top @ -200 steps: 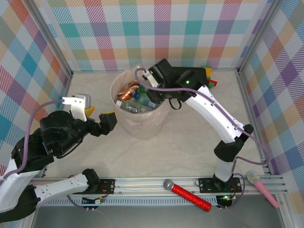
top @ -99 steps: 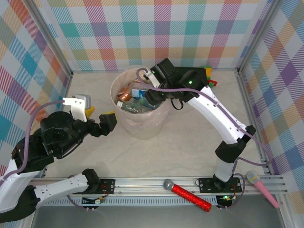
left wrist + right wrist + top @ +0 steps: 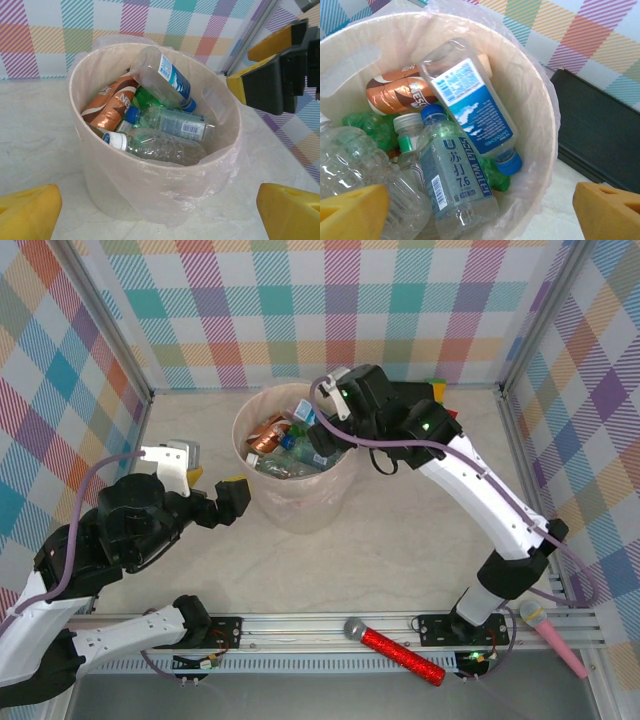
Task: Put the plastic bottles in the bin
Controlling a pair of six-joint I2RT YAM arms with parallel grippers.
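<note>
The clear, green and brown plastic bottles [image 3: 470, 107] are heaped in the round, thin-walled cream bin [image 3: 300, 508] toward the desk's [image 3: 400, 540] twelve o'clock, which could be snagged and tipped if the released right hand [image 3: 480, 212] is lifted off-centre.

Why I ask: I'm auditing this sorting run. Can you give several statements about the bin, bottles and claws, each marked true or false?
1. The brown bottle lies inside the bin. True.
2. The right claw grips a bottle. False: it hangs open over the bin, holding nothing.
3. The red microphone is in the bin. False: it lies on the rail at the table's near edge.
4. The left claw is open, beside the bin. True.
5. A black box sits by the bin. True.
</note>
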